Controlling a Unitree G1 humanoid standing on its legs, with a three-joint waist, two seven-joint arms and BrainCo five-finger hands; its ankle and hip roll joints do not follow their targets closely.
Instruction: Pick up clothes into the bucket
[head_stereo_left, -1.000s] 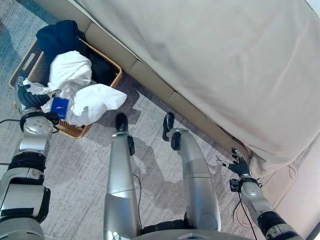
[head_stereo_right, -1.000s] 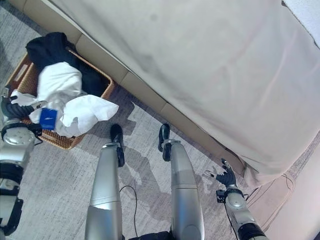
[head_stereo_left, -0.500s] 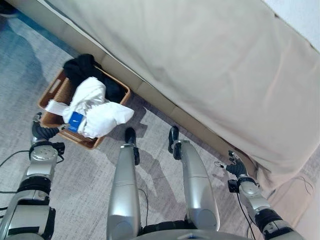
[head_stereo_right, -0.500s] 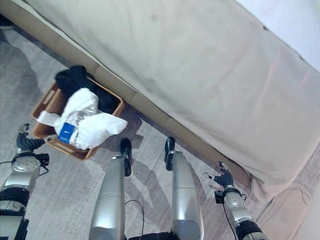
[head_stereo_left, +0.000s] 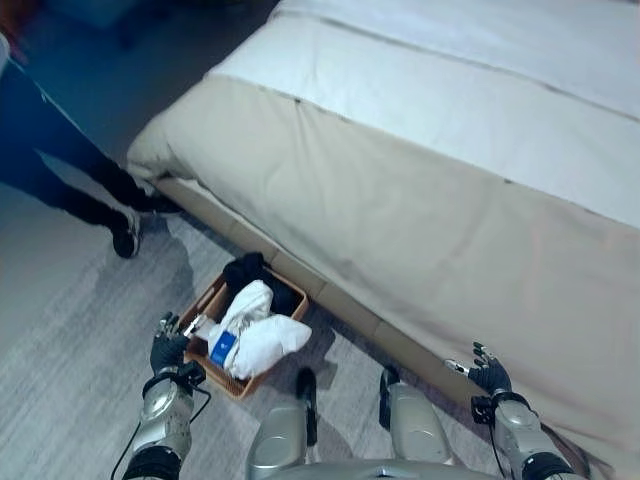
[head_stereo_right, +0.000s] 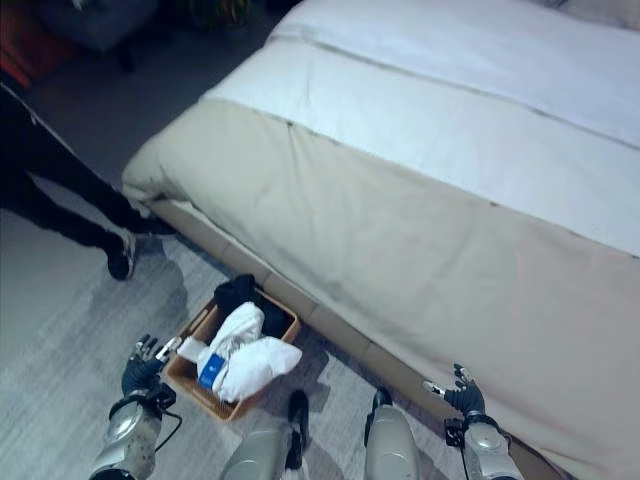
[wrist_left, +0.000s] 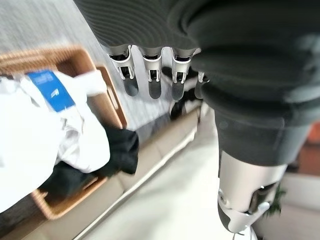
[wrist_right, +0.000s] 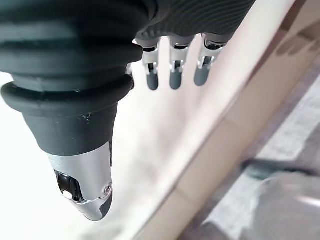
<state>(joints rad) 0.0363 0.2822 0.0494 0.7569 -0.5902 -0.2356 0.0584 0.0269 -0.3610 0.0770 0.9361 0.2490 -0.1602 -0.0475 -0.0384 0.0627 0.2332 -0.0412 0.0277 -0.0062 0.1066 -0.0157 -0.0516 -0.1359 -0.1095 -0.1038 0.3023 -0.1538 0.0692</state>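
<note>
A woven brown basket (head_stereo_left: 199, 332) (wrist_left: 107, 90) stands on the grey carpet against the foot of the bed. White clothes (head_stereo_left: 255, 335) (wrist_left: 47, 135) with a blue tag (head_stereo_left: 221, 347) are heaped in it, one fold hanging over the rim. Dark clothes (head_stereo_left: 249, 271) (wrist_left: 117, 152) lie at its bed-side end. My left hand (head_stereo_left: 167, 348) (wrist_left: 150, 75) hovers just left of the basket, open and empty. Far to the right, my right hand (head_stereo_left: 489, 373) (wrist_right: 172, 67) is open beside the bed's side, holding nothing.
A large bed (head_stereo_left: 430, 170) with a beige cover and white sheet spans the upper right. A person's dark-trousered legs and shoes (head_stereo_left: 125, 235) stand at the left by the bed's corner. Grey carpet (head_stereo_left: 70, 340) lies left of the basket.
The camera has tilted up and back, so more of the bed and a person now show. The basket and clothes look smaller. My left hand has left the basket rim; both hands stay open.
</note>
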